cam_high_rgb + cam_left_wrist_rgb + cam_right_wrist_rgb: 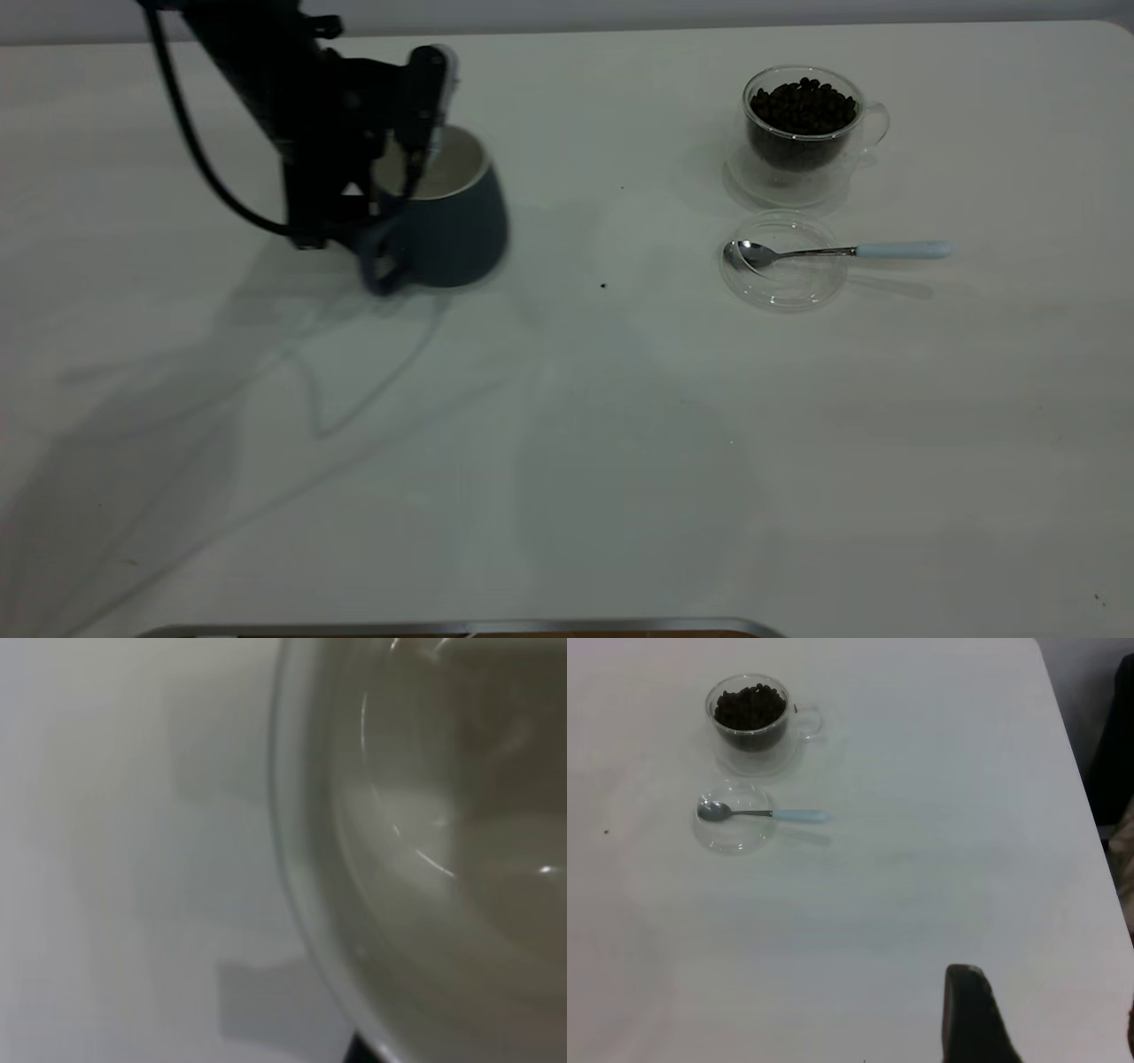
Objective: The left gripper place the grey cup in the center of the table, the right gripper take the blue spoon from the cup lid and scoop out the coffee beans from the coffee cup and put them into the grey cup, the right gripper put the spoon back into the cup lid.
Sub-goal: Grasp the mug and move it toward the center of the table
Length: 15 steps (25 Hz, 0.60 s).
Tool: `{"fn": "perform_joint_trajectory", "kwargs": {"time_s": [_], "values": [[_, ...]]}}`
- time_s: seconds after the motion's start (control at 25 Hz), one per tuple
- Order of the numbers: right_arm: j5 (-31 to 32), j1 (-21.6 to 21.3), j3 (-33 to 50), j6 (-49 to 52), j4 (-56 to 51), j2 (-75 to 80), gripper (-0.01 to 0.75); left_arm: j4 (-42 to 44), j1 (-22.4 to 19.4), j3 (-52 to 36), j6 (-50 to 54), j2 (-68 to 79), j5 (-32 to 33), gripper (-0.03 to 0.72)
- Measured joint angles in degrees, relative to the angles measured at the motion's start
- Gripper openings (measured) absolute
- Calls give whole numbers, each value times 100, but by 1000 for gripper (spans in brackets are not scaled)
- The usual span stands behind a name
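At table (pixel 567 461) far-left, left gripper (pixel 390 190) clamps the grey cup (pixel 447 217) by its rim; the cup is empty, handle facing 7 o'clock. Centre lies toward 3 o'clock. Coffee cup (pixel 804 124) full of beans (pixel 803 106); at its 6 o'clock, lid (pixel 784 261) holds spoon (pixel 837 252), handle toward 3 o'clock. Right gripper (pixel 970 1014): high up, can't tell.

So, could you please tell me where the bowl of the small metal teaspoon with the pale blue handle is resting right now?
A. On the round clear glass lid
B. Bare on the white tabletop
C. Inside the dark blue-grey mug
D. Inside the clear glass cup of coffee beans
A: the small metal teaspoon with the pale blue handle has its bowl lying on the round clear glass lid, while its handle sticks out past the lid's rim over the white tabletop.
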<state>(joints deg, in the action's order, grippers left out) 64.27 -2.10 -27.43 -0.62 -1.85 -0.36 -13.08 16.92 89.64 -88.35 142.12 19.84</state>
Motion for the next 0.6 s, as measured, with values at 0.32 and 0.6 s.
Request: {"fn": "perform_joint_trajectory", "kwargs": {"time_s": [0.32, 0.6], "values": [[0, 0, 0, 0, 0, 0, 451, -595, 324, 175, -60, 98, -169, 566], [0, 0, 0, 0, 0, 0, 451, -612, 366, 175, -60, 98, -174, 566]]}}
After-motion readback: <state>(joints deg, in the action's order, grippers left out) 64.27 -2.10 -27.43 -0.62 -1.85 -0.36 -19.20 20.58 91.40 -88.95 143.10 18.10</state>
